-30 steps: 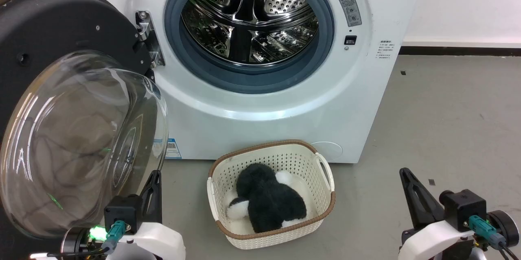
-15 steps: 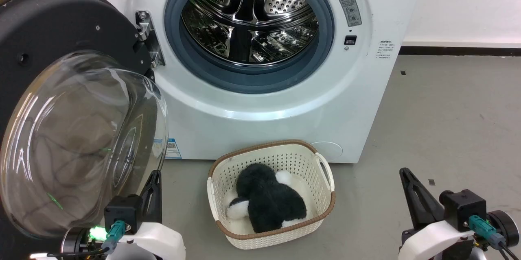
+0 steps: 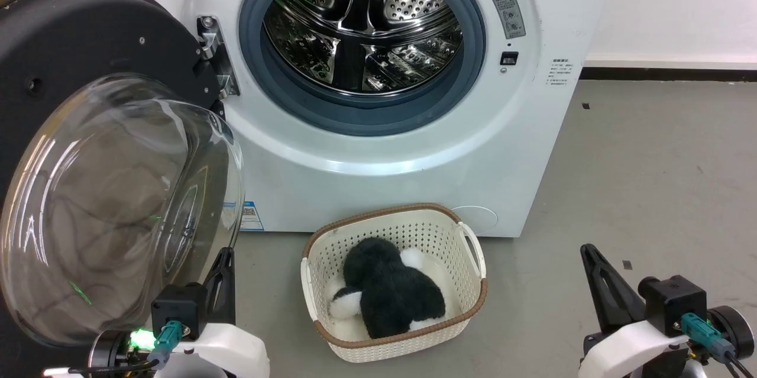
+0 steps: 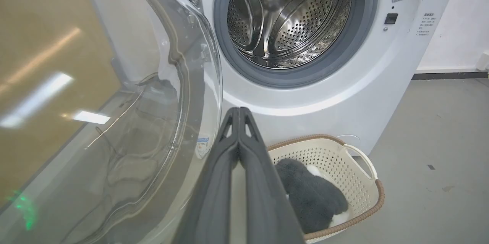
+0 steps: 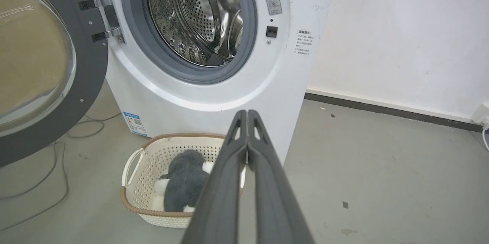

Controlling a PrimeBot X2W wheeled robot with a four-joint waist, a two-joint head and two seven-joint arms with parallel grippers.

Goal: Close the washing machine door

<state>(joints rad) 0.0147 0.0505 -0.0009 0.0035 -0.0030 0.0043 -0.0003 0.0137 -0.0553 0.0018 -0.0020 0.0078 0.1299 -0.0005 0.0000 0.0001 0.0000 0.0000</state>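
The white washing machine stands ahead with its steel drum exposed. Its door, a black-rimmed disc with a bulging glass bowl, hangs swung wide open on the left from a metal hinge. My left gripper sits low, just right of the glass bowl, fingers shut and empty; in the left wrist view they point at the machine's front beside the door. At the lower right my right gripper is shut and holds nothing, well away from the door.
A cream perforated basket with a black-and-white plush toy sits on the grey floor in front of the machine, between my grippers. Cables lie on the floor under the door. A white wall runs along the right.
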